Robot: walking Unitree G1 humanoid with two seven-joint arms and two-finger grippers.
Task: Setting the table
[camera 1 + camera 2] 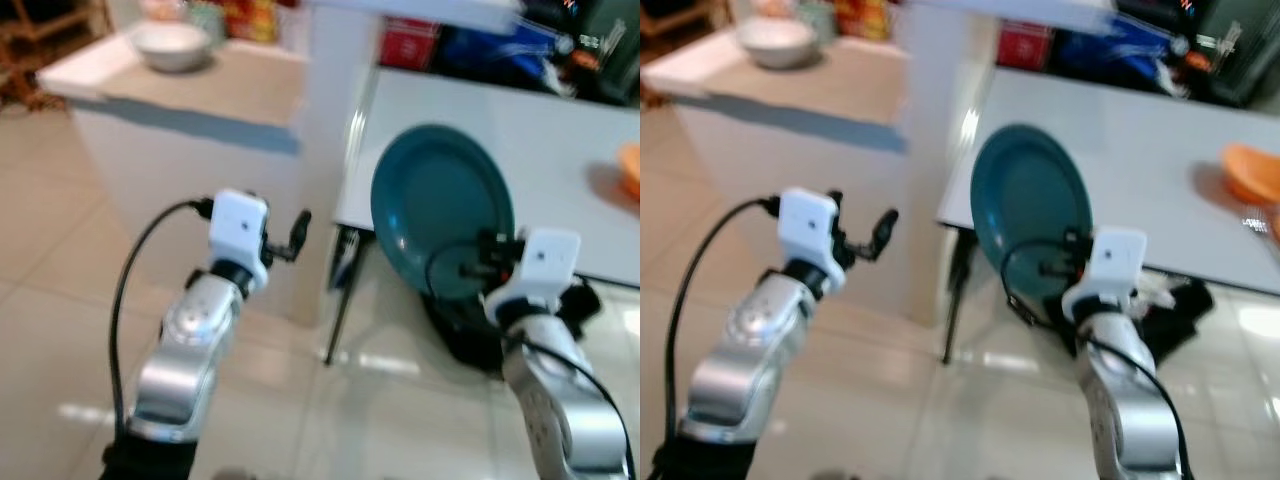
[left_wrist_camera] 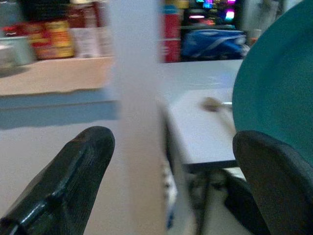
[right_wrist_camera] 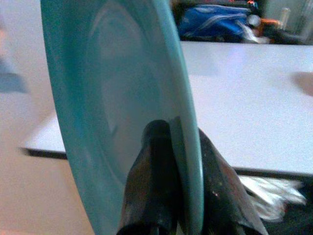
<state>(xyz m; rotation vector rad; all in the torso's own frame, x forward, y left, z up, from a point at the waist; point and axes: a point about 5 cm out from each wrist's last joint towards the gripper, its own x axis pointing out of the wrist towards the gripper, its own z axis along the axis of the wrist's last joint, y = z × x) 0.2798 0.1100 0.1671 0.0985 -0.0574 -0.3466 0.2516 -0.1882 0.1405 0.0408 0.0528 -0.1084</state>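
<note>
While the right end effector (image 3: 178, 161) is pinching the teal plate (image 1: 440, 205) upright by its rim before the grey table (image 1: 560, 150), the left end effector (image 2: 171, 171) is hovering spread, its wrist view catching a spoon (image 2: 215, 104) there.

The middle of the grey table (image 1: 480, 130) lies bare, so my right gripper (image 3: 183, 161), clamped on the teal plate (image 1: 440, 210), has open surface just ahead. An orange dish (image 1: 1252, 172) sits at the table's right edge, and blue bags (image 1: 500, 50) crowd its far side. To my left, a white pillar (image 1: 330, 120) and counter (image 1: 190, 110) stand before my spread left gripper (image 1: 285, 235).
</note>
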